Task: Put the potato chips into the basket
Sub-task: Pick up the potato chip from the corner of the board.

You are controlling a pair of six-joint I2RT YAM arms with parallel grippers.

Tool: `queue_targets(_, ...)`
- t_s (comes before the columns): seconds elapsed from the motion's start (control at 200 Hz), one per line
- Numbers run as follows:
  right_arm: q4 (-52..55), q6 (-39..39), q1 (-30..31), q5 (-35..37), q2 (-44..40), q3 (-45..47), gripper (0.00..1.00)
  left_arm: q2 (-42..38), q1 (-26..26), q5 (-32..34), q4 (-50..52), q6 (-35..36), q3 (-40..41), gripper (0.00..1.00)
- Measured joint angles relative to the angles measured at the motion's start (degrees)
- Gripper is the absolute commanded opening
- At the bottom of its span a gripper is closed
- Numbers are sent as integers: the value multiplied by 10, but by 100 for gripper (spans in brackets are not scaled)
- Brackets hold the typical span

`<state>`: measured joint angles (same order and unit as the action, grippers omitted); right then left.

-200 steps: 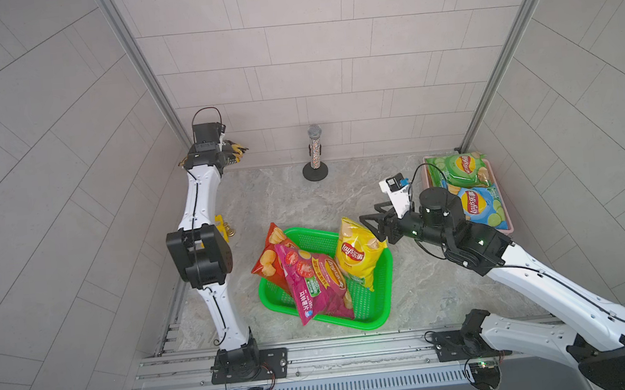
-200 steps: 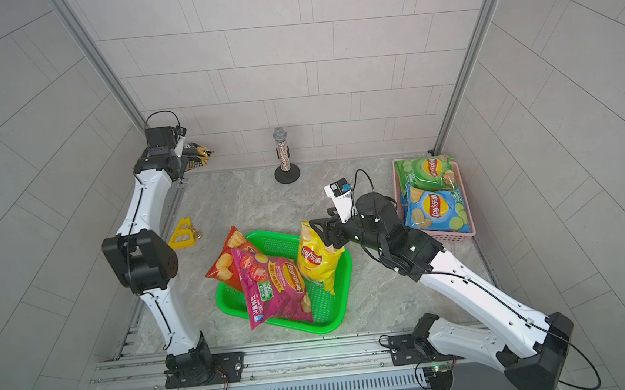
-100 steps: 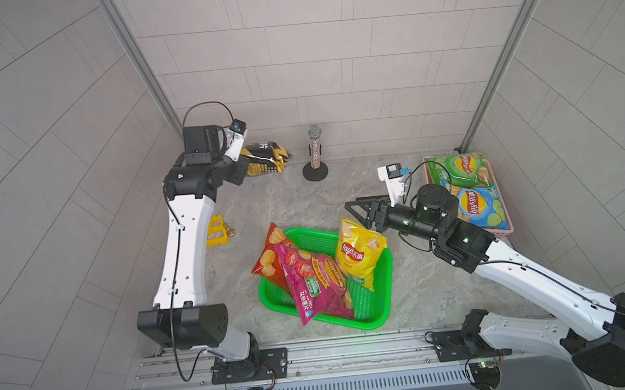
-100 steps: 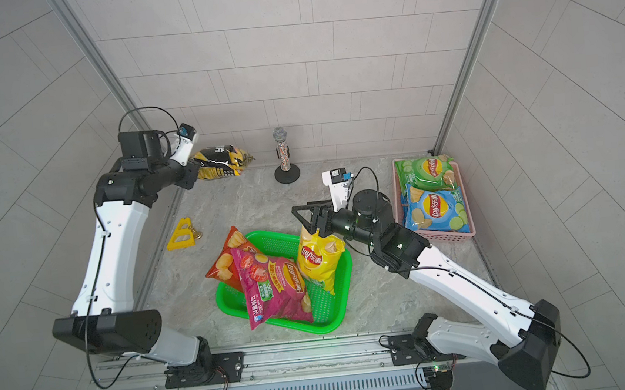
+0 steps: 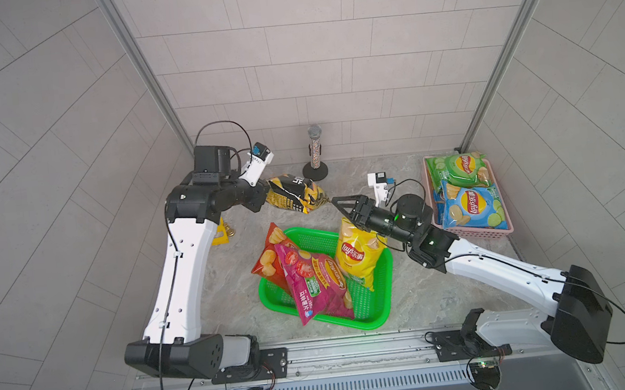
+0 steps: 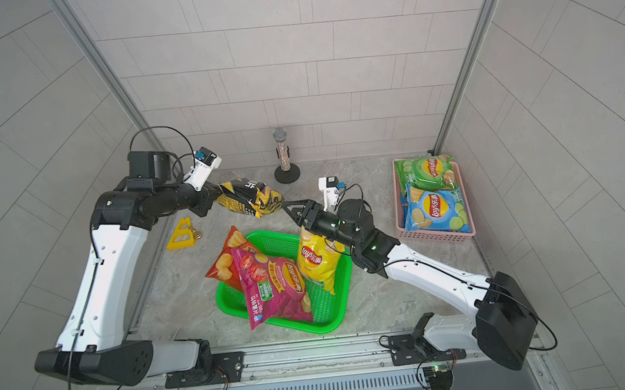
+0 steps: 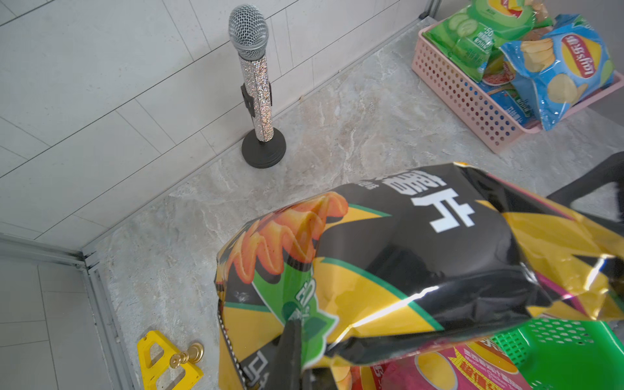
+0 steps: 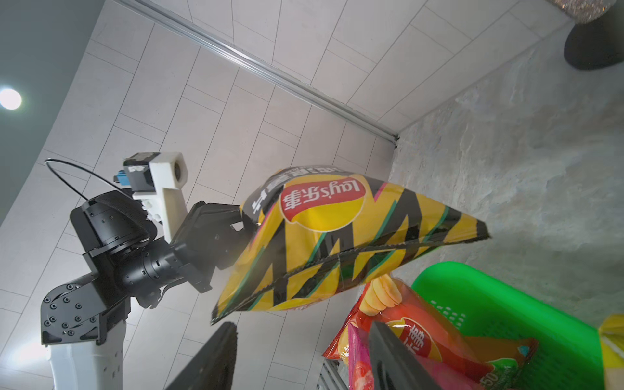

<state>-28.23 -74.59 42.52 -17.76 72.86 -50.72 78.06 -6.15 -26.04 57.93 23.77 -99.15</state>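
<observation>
My left gripper point(image 5: 267, 198) is shut on one end of a black and yellow bag of potato chips point(image 5: 295, 195), held in the air just behind the green basket point(image 5: 382, 301). In the left wrist view one finger point(image 7: 293, 351) presses on the bag point(image 7: 422, 253). My right gripper point(image 5: 341, 209) is open and empty at the bag's free end, above the basket's back rim. In the basket a yellow bag point(image 5: 358, 253) stands upright, and a magenta bag point(image 5: 314, 280) lies over a red-orange one point(image 5: 269, 253).
A pink basket point(image 5: 472, 230) at the right wall holds a green bag point(image 5: 455, 168) and a blue bag point(image 5: 470, 205). A microphone on a stand point(image 5: 314, 149) is at the back wall. A yellow triangular piece point(image 5: 220, 235) lies under my left arm.
My left arm swung out from the back left corner and carried the black bag toward the basket. My right gripper rose from the yellow bag's top toward the black bag.
</observation>
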Motion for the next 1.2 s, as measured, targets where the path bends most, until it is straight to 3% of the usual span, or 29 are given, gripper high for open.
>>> queue_targets(0.355, -149, -156, 12, 25, 82, 21, 68, -14, -4, -14, -2, 3, 17, 0)
queue_targets(0.936, -190, -191, 12, 47, 89, 22, 63, -27, -8, -36, -2, 7, 28, 0)
queue_targets(1.196, -189, -191, 16, 45, 92, 22, 65, -27, -12, -30, -6, 6, 28, 0)
